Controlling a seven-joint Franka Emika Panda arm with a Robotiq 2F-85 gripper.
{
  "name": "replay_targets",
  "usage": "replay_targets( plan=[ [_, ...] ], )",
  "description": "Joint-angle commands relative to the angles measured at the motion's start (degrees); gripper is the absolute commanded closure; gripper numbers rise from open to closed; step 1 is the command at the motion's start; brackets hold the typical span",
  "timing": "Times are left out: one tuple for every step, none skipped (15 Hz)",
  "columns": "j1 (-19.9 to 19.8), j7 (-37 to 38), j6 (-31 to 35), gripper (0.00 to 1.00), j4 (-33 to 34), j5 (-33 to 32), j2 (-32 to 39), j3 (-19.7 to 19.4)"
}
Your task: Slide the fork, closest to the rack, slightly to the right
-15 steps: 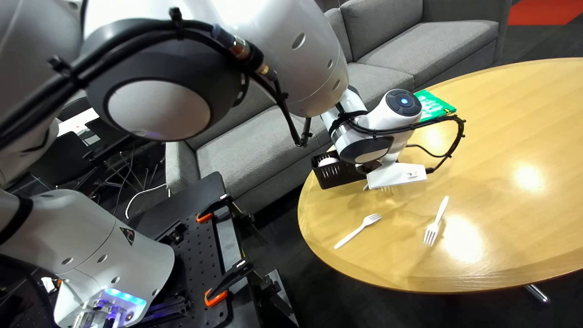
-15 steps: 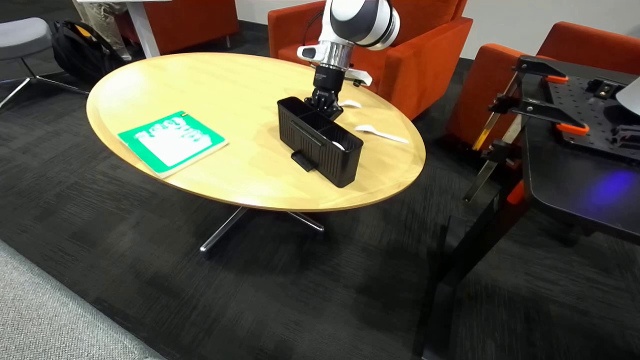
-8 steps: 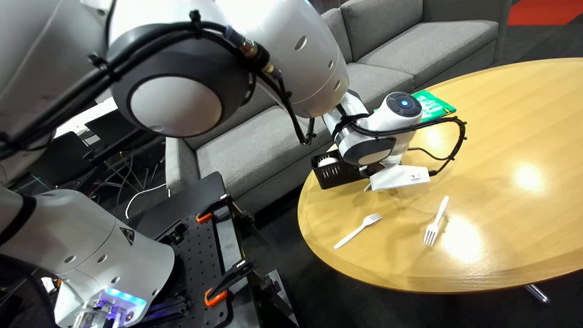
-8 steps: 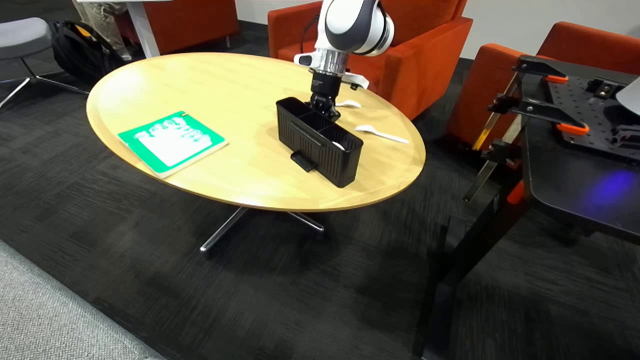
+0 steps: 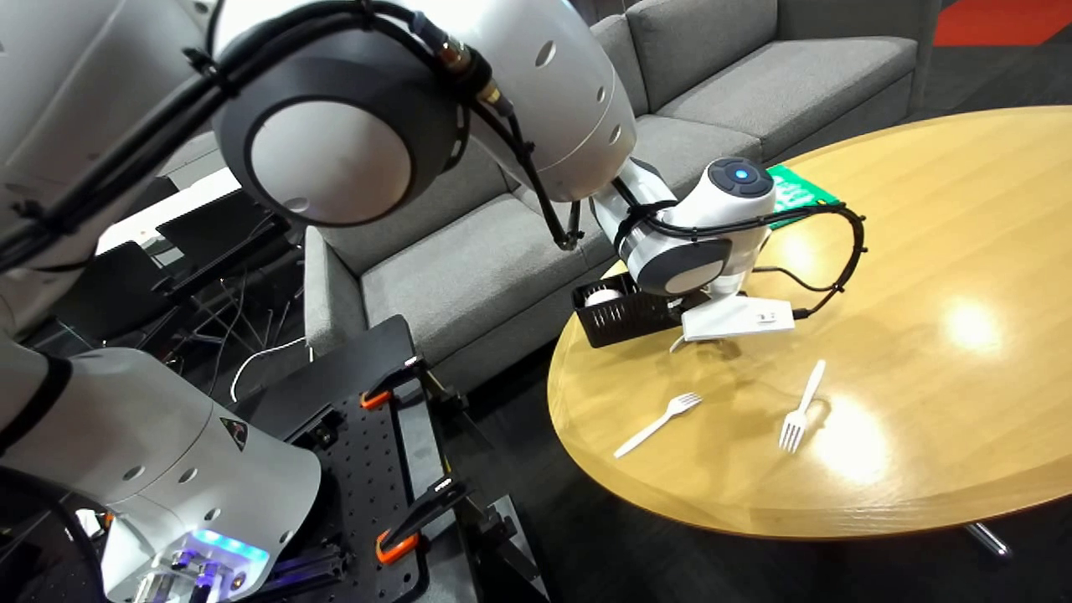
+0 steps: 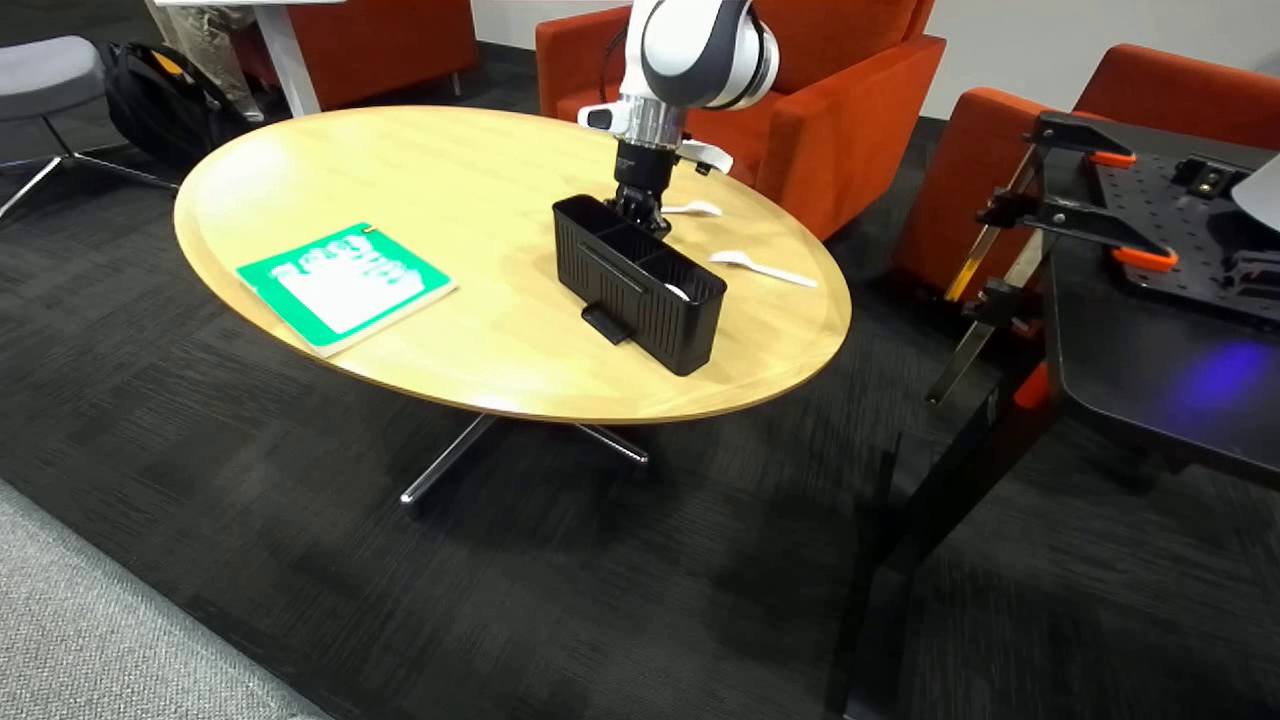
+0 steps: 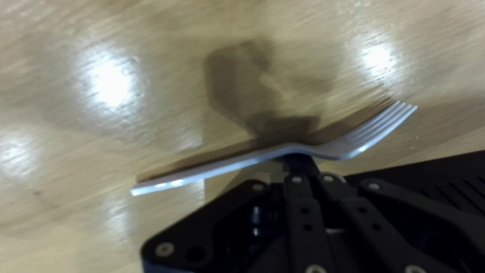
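The fork closest to the rack, slim and white, lies across the wrist view, tines right, handle left. In an exterior view only its tine end shows below the wrist camera; the black rack hides it in the opposite exterior view. The rack stands just behind the gripper in the wrist view and shows in both exterior views. My gripper has its fingers closed together, tips down at the fork's rack-side edge near its neck. They appear to touch the fork without gripping it. The gripper is beside the rack.
Two more white forks lie on the round wooden table: one near the edge, one farther along. A green-and-white card lies beyond the rack. A white round object is inside the rack.
The arm and gripper have shifted slightly right in an exterior view and slightly left in the opposite one, along the rack. The rack and the two farther forks have not moved.
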Motion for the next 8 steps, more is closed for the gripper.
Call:
replay_targets(
  plan=[
    [2.4, 4.6, 1.4, 1.0, 1.3, 0.3, -0.4, -3.8],
    [2.8, 6.0, 1.6, 1.0, 1.4, 0.1, -0.7, -4.6],
    [3.4, 7.5, 1.8, 1.0, 1.6, -0.1, -0.8, -5.6],
    [4.0, 9.1, 2.0, 1.0, 1.7, -0.3, -1.1, -6.8],
    [4.5, 10.6, 2.0, 1.0, 1.9, -0.5, -1.2, -7.9],
    [5.1, 12.2, 1.9, 1.0, 2.2, -0.7, -1.3, -9.0],
    [5.7, 14.0, 2.0, 1.0, 2.3, -1.0, -1.4, -10.4],
    [6.3, 15.7, 1.9, 1.0, 2.6, -1.3, -1.5, -11.5]
  ],
)
